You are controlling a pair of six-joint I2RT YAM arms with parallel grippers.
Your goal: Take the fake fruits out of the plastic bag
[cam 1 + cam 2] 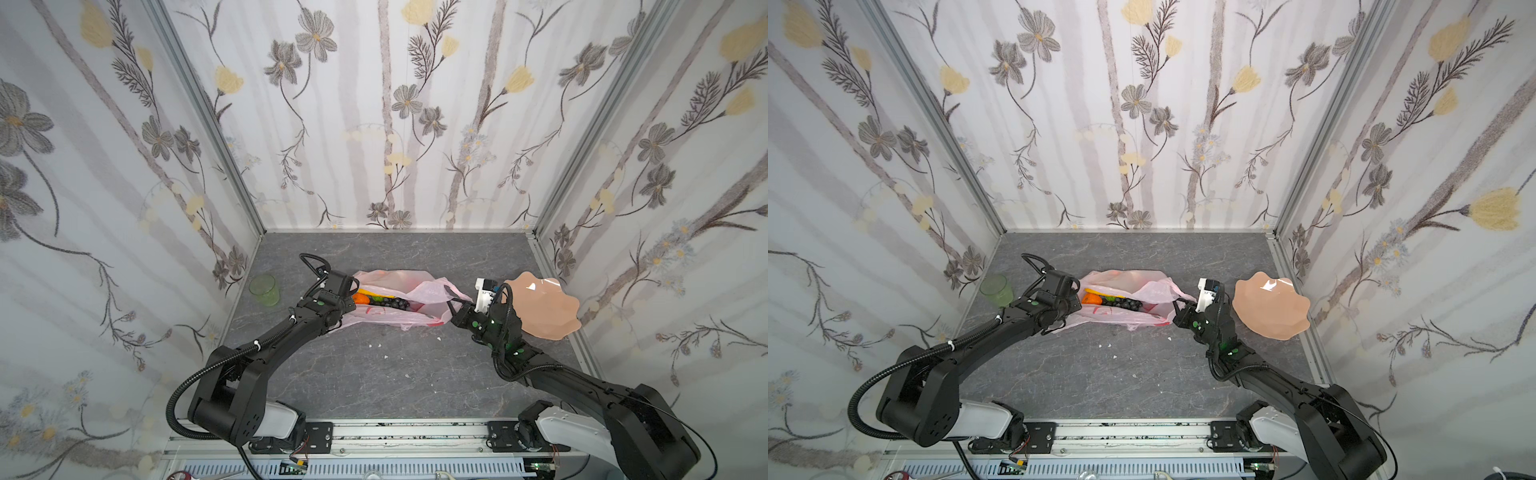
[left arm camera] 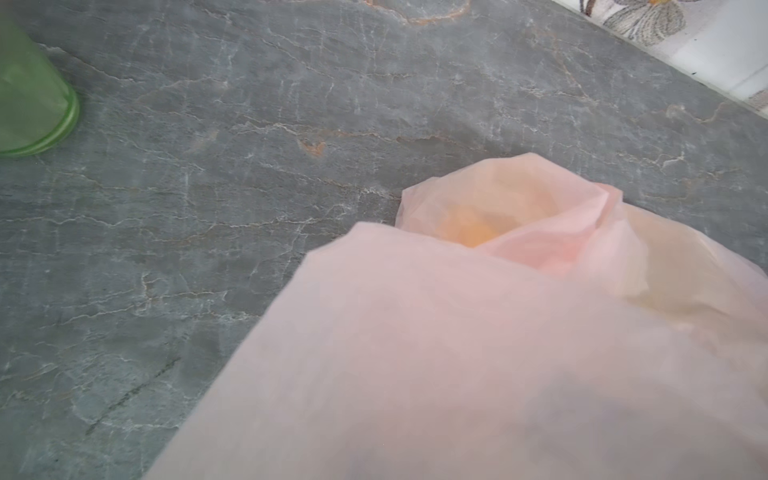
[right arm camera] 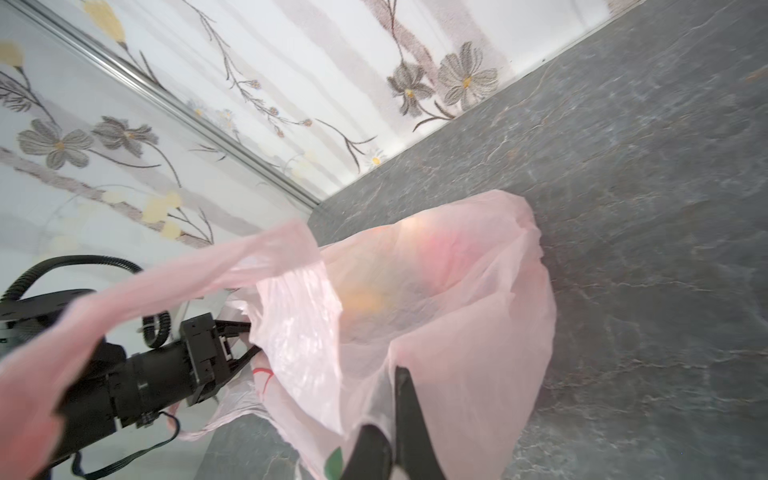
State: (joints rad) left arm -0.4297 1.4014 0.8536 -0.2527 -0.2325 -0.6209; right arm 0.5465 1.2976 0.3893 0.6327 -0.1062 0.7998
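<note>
Top views: plastic bag (image 1: 390, 277) slumped mid-surface (image 1: 374, 374); fake fruits (image 1: 384, 302) inside, showing through opening near left end: orange (image 1: 360, 298), banana (image 1: 365, 292), grape bunch (image 1: 397, 303). Left gripper (image 1: 352, 302) there, jaws together, seemingly nipping film. Right gripper (image 3: 390, 415) clamped on film at right end. Judged: film limp, slick, tear-prone, so hold by rim or handle loops. Fruits light, hard, glossy, apt to roll, so pinch across middle.
</note>
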